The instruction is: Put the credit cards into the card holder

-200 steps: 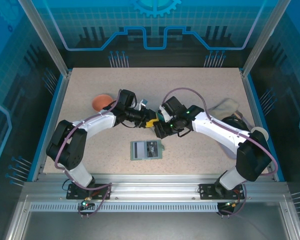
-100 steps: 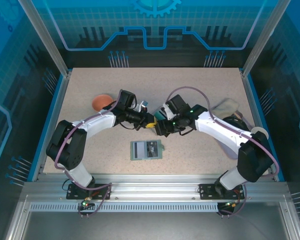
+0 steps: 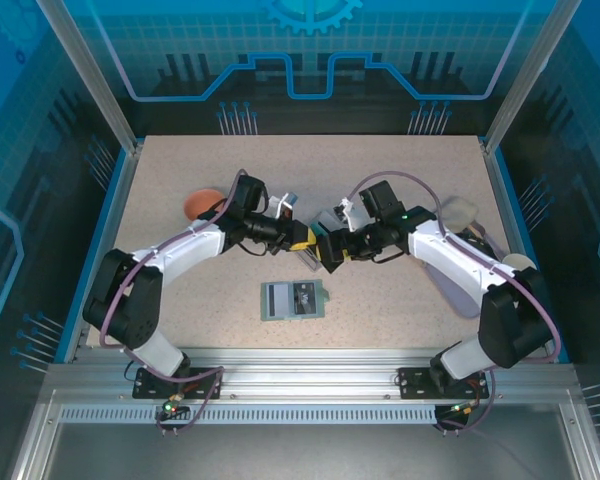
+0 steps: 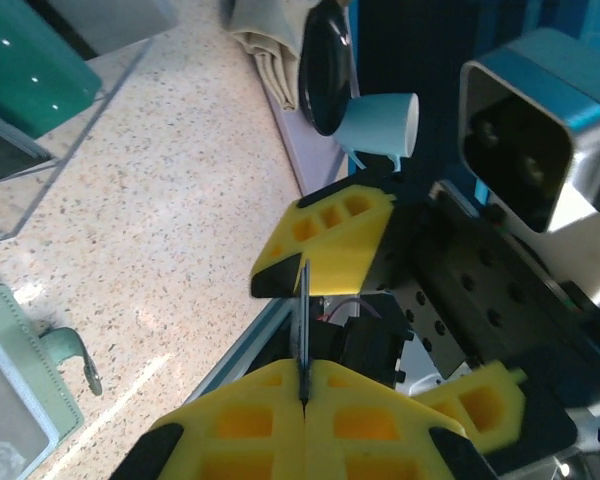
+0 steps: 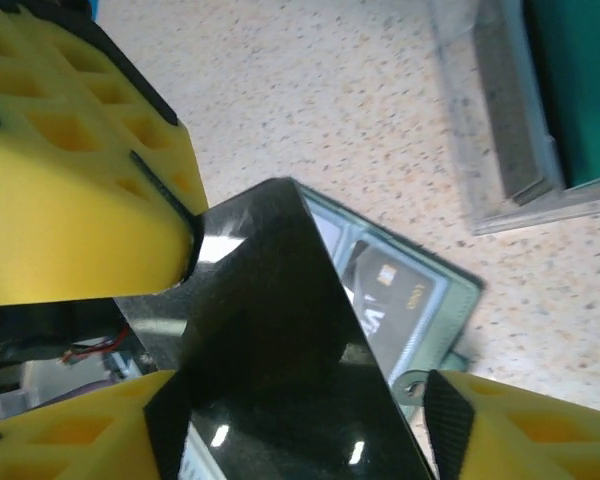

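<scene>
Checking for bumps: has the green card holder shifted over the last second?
No. The card holder lies where it was, same gap to the table's near edge.

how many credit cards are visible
3: dark card in the left gripper, a card in the card holder, teal card in the clear box; others may be hidden

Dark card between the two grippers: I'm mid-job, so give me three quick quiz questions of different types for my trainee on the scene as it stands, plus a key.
1. True or false: the card holder lies open on the table.
2. Multiple choice: what pinches the dark card between closed fingers? A) the left gripper B) the right gripper C) neither
3. Fill in: the teal card sits inside the ____.

Key: 1 true. 2 A; the other gripper's fingers are spread apart. 3 clear plastic box.
</scene>
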